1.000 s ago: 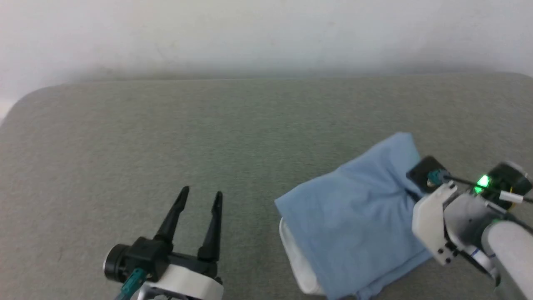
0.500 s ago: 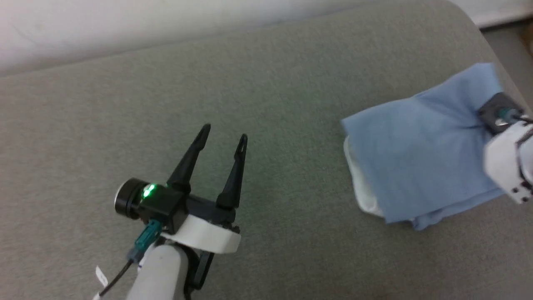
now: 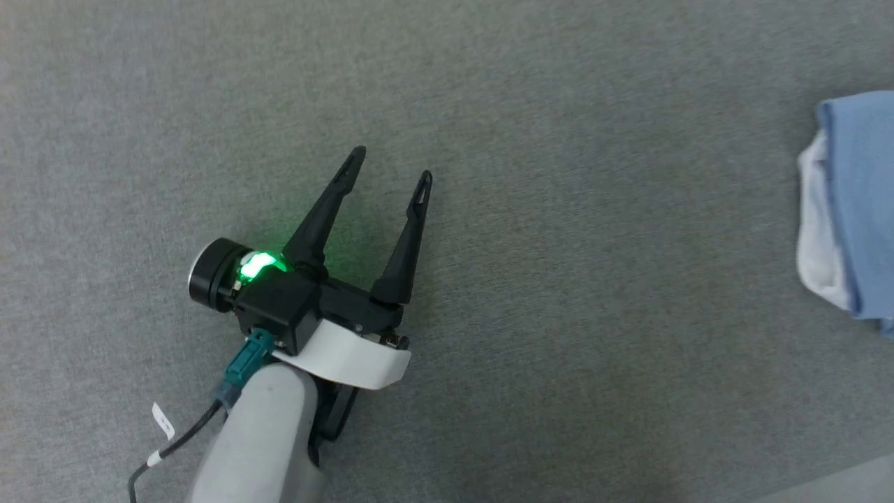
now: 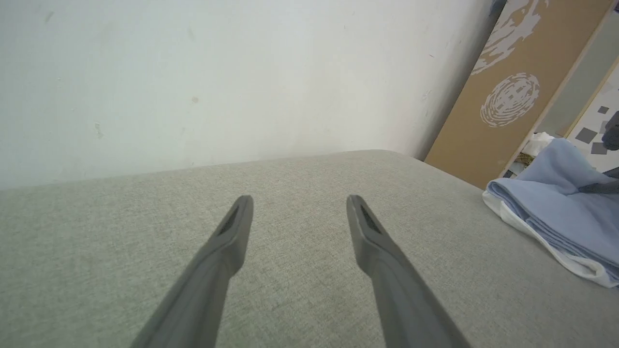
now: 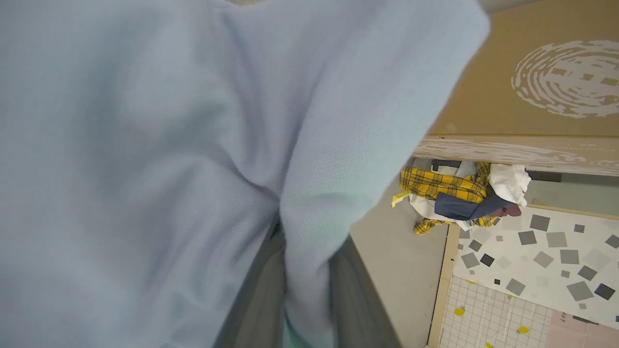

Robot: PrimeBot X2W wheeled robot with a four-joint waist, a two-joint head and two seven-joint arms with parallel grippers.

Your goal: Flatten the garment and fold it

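Observation:
The garment, a folded light blue shirt with a white part along its left side, lies at the right edge of the head view. On the grey padded table, well to its left, my left gripper stands open with nothing between its fingers. In the left wrist view the left gripper points across the table, and the garment is a folded stack at the right. In the right wrist view my right gripper is shut on a fold of the garment, which hides the fingertips.
A white wall runs behind the table. Past the table's right end leans a brown board with a white swirl. A heap of clothes with yellow plaid lies on the floor beside a patterned mat.
The head camera has swung left and down, so the garment has slid to the picture's right edge and the right gripper has left it. The left gripper stays open.

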